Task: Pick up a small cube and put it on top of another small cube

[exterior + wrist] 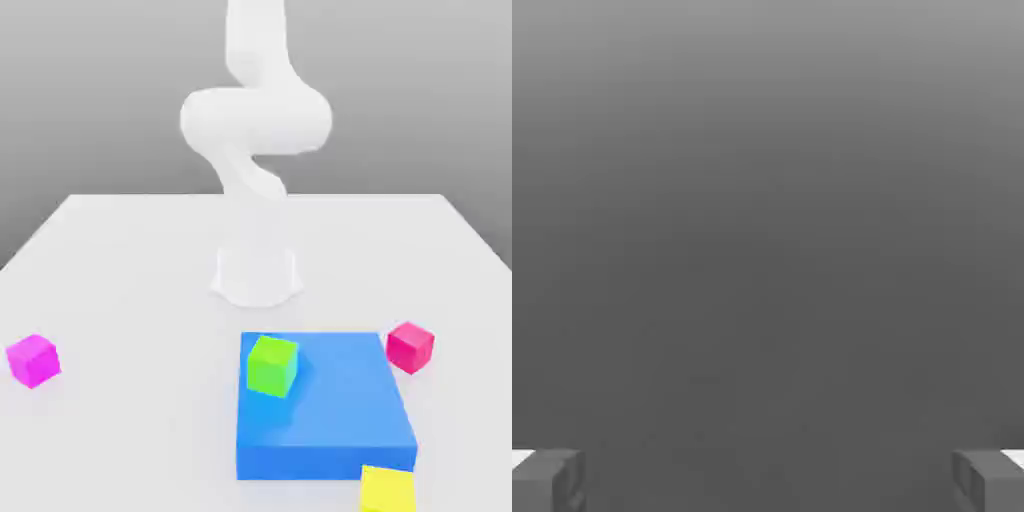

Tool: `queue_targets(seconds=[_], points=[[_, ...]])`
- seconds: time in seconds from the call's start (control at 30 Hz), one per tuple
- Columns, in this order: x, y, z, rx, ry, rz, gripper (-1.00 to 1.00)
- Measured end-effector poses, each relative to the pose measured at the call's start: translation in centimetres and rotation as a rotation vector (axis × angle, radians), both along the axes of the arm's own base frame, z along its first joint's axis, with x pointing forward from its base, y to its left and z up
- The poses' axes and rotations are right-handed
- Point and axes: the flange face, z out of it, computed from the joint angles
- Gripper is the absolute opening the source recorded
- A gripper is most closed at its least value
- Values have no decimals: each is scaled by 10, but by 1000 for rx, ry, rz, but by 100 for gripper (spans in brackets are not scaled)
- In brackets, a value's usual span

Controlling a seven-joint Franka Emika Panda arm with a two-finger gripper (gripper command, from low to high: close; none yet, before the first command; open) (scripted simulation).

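My claw (768, 480) is spread wide with nothing between its two grey fingertips (547, 480), which sit far apart over blank grey ground. So I judge the task is at its very start: nothing is grasped, and the reach has not begun.

In the exterior view my white arm (255, 120) rises from its base at the middle of the white bench (120, 260). The small crimson-pink cube (410, 346) rests on the bench at about four o'clock from the base, just beside the far right corner of the flat blue slab (330, 410). The small lime-green cube (272, 364) sits on the slab near its far left corner, at about six o'clock from the base.

Next I would bring the claw down over the pink cube and straddle it squarely before pinching.
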Motion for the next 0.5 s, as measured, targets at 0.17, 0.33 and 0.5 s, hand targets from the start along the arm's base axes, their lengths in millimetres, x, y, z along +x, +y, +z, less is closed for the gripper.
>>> queue_targets(seconds=[0.17,0.33,0.5], points=[[30,55,-88,-148,107,317,0],[33,113,-175,-290,191,640,0],[10,165,-261,-429,258,974,0]])
